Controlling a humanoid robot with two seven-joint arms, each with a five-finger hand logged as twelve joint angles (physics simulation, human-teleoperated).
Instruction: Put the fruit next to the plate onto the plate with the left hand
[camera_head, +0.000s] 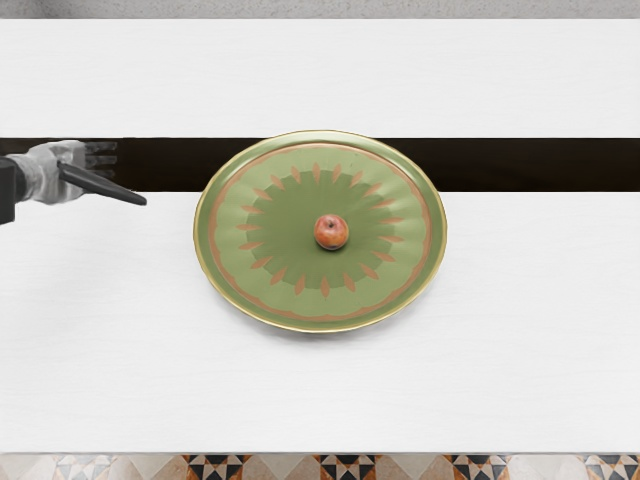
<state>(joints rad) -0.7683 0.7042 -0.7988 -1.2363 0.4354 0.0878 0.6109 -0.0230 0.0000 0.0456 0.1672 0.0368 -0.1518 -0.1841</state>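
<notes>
A small red apple (331, 231) sits upright in the middle of a large green plate (240, 270) with a gold rim and an orange petal pattern. My left hand (98, 172) hangs at the far left edge of the view, well away from the plate. Its fingers are stretched out and hold nothing, with the thumb pointing toward the plate. The right arm is out of view.
The plate lies on a white table (120, 350), and its far rim overlaps a dark gap (540, 165) between this surface and a second white surface behind. A patterned tile floor (350, 467) shows along the bottom edge.
</notes>
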